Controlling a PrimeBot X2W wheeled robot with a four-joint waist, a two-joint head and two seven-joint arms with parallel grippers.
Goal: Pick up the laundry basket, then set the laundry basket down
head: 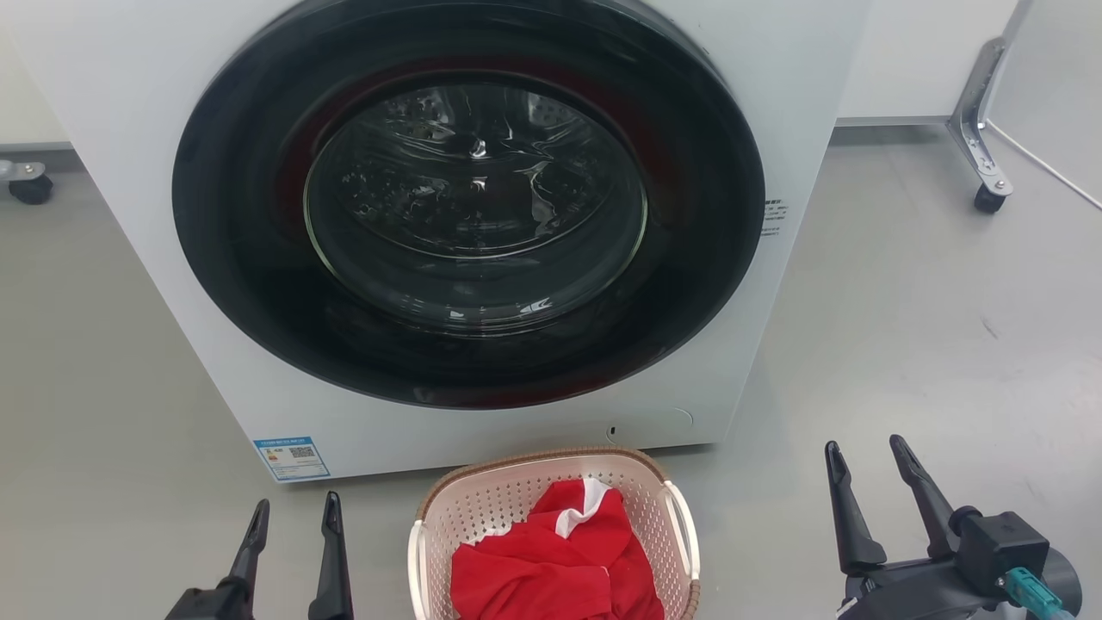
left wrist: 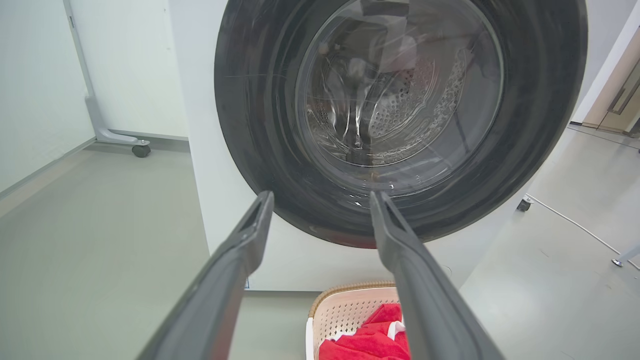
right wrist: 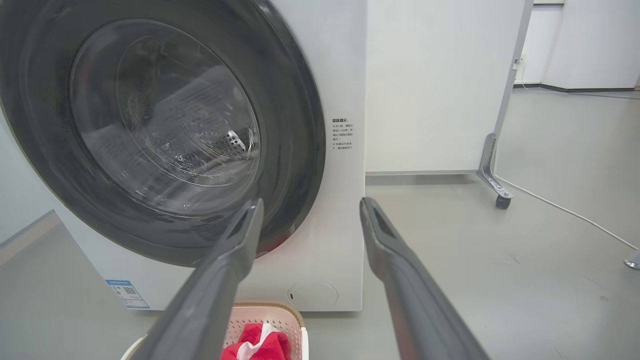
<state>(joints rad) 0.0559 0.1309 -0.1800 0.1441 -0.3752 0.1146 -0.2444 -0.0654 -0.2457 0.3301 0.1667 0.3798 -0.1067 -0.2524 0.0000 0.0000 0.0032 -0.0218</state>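
The laundry basket (head: 482,517) stands on the grey floor just in front of the washing machine, at the bottom middle of the head view. It is cream-pink and perforated, with a brown rim and white side handles, and a red and white cloth (head: 560,560) lies in it. My left gripper (head: 294,515) hovers open to the basket's left, apart from it. My right gripper (head: 865,455) hovers open to its right, further off. The basket (left wrist: 345,312) peeks up at the bottom of the left wrist view, behind my open left gripper (left wrist: 320,200). Its rim (right wrist: 280,312) also shows below my open right gripper (right wrist: 311,206).
A big white washing machine (head: 129,103) with a dark round glass door (head: 469,202) shut stands right behind the basket. White panels on castor feet (head: 990,200) stand at the back right and back left (head: 30,188). A thin cable (right wrist: 565,210) runs along the floor at the right.
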